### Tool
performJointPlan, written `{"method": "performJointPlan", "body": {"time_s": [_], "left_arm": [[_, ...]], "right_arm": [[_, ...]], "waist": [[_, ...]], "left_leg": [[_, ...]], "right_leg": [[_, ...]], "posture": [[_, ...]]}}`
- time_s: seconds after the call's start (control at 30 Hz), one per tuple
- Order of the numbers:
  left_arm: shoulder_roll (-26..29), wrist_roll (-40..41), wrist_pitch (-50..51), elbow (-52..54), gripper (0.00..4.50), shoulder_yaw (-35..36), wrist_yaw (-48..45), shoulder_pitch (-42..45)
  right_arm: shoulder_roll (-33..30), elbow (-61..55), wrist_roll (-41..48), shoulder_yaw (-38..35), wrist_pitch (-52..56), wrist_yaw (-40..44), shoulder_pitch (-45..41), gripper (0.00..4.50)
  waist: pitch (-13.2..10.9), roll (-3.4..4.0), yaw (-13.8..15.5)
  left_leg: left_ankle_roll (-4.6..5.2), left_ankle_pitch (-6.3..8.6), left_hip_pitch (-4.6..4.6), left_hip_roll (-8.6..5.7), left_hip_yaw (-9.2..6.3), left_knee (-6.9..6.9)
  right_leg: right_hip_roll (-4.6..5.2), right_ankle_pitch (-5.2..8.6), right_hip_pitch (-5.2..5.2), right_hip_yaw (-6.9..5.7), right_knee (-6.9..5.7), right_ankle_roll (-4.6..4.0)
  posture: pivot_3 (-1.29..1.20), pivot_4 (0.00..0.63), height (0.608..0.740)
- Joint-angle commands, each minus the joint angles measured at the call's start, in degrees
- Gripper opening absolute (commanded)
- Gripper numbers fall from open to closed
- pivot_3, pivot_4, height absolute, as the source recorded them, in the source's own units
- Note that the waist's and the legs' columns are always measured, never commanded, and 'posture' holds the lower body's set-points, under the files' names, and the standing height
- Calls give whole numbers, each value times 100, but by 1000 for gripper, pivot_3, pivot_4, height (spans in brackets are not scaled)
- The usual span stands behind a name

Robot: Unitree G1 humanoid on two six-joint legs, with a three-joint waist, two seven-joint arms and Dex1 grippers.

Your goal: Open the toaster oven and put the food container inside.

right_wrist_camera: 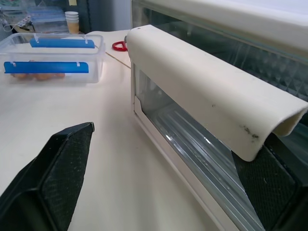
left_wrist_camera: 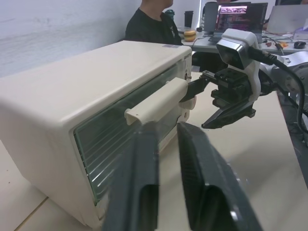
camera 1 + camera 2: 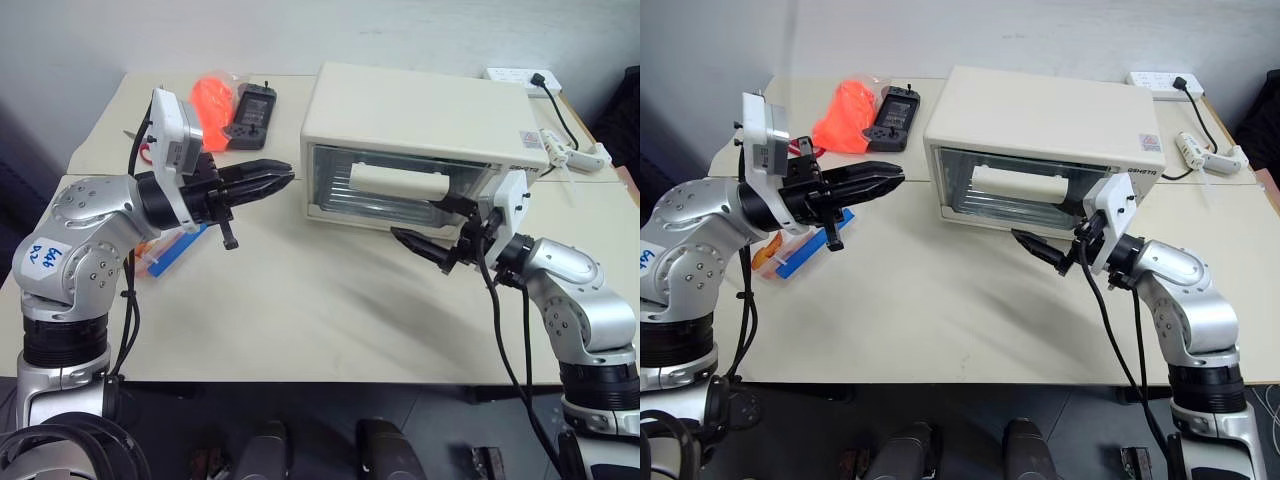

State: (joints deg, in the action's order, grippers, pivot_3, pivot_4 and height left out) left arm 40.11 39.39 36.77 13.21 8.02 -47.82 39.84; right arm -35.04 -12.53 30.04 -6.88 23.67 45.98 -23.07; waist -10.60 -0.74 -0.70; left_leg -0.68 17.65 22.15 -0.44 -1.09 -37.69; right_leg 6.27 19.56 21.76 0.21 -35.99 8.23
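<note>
The desk (image 3: pixel 300 320) carries the toaster oven (image 3: pixel 410 115) at its far side, door closed. The food container (image 1: pixel 50 57) lies on the desk near the left arm, well apart from the oven. The left claw (image 3: pixel 278 180) is pressed together, empty. The right claw (image 3: pixel 1040 240) stands apart around the oven's handle (image 1: pixel 211 106).

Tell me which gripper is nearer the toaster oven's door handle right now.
Right. The right gripper is open, with one finger just under the handle of the toaster oven. The left gripper, shut and empty, hangs in the air off to the oven's left, clear of it.
</note>
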Motion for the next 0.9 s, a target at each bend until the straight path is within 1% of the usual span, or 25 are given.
{"method": "performJointPlan", "body": {"time_s": [0.03,0.17,0.33,0.47,0.63,0.77,0.9], "left_arm": [[42,-120,-252,-51,12,40,-135,178],[28,-432,-519,-377,12,-119,-257,263],[-227,-806,-894,-1130,12,-345,-340,779],[-618,-1287,-1498,-2063,12,-650,-457,1359],[-1013,-1742,-2174,-3185,12,-1026,-999,1847],[-1203,-2171,-2711,-3834,12,-1334,-1363,2068],[-1342,-2413,-3020,-4232,12,-1456,-1616,2188]], "right_arm": [[18,-548,-28,-111,-281,-11,297,4500],[46,-981,-8,-129,-381,-70,827,4500],[131,-1114,-191,-14,-628,-119,1248,4500],[223,-1010,-299,42,-716,-167,1280,4500],[293,-868,-369,55,-759,-214,1170,4500],[309,-904,-339,-34,-728,-259,1169,4500],[281,-1013,-295,-129,-689,-323,1247,4500]], "waist": [[0,0,13],[0,0,52],[-2,-3,61],[-2,-3,65],[-2,-3,48],[-2,-4,60],[-3,-6,63]], "left_leg": [[0,0,1,0,0,1],[0,0,2,0,1,0],[0,0,4,-2,2,-14],[0,0,3,-12,4,-27],[2,-1,3,-33,4,-30],[2,-1,12,-36,4,-29],[3,-1,15,-40,5,-30]], "right_leg": [[0,0,1,0,0,0],[-3,0,3,0,0,0],[-4,0,3,1,1,1],[-6,-1,3,3,0,2],[-6,-2,5,5,-7,4],[-4,-2,20,5,-40,4],[-1,-2,23,5,-43,4]], "posture": [[0,150,740],[0,150,740],[0,150,740],[0,150,740],[0,150,740],[0,150,740],[0,150,740]]}}
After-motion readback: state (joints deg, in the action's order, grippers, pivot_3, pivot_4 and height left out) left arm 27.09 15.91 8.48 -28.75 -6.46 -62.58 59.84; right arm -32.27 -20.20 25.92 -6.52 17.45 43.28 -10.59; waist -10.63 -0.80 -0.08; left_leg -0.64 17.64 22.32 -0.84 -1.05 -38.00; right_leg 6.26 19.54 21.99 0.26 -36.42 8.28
